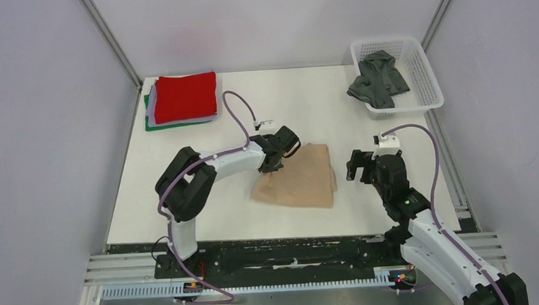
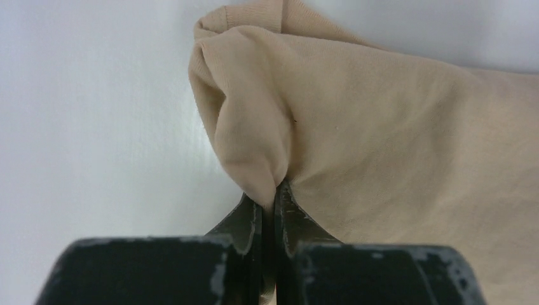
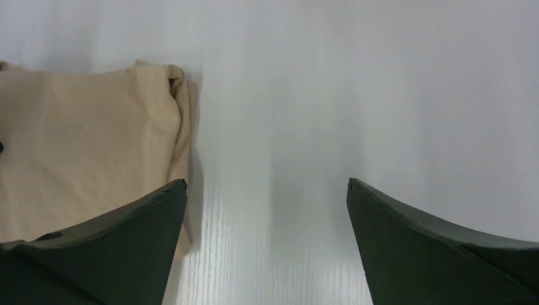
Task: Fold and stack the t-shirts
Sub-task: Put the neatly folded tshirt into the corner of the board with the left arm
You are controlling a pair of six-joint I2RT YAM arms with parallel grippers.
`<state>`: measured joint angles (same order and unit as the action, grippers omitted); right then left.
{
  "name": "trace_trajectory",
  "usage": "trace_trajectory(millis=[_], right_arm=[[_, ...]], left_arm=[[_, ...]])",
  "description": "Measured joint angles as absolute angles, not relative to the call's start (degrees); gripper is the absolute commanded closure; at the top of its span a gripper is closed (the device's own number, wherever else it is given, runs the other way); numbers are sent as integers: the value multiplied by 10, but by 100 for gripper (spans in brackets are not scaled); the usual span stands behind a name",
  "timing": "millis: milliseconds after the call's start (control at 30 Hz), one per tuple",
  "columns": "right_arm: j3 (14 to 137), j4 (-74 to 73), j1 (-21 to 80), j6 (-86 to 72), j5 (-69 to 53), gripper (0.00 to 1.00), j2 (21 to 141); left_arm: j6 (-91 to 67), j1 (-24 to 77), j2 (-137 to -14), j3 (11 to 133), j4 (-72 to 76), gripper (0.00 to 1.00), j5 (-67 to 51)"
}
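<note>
Top external, left to right?
— One stack (image 1: 185, 97), three layers, red uppermost; left gripper (image 2: 274, 202) clenched on tan shirt (image 1: 300, 182)'s left edge, mid-table, shirt slightly longer crosswise, facing unclear; right gripper (image 3: 267, 184) released, empty; one grey shirt (image 1: 379, 78) in basket (image 1: 428, 79).

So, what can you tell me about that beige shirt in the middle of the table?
The beige shirt is soft, plain, thin-looking cloth, folded into a rough rectangle with slightly uneven edges. It lies on the white table, near the middle, well apart from the folded stack. The left arm's jaws are shut on a pinched-up fold at its left edge. Nothing else touches it.
</note>
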<state>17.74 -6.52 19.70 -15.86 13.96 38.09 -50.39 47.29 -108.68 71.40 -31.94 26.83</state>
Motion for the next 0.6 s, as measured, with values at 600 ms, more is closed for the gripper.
trace_trajectory(millis=[600], right_arm=[[145, -53, 197, -158, 179, 2, 310]], left_arm=[[-30, 353, -1131, 861, -211, 98, 522]])
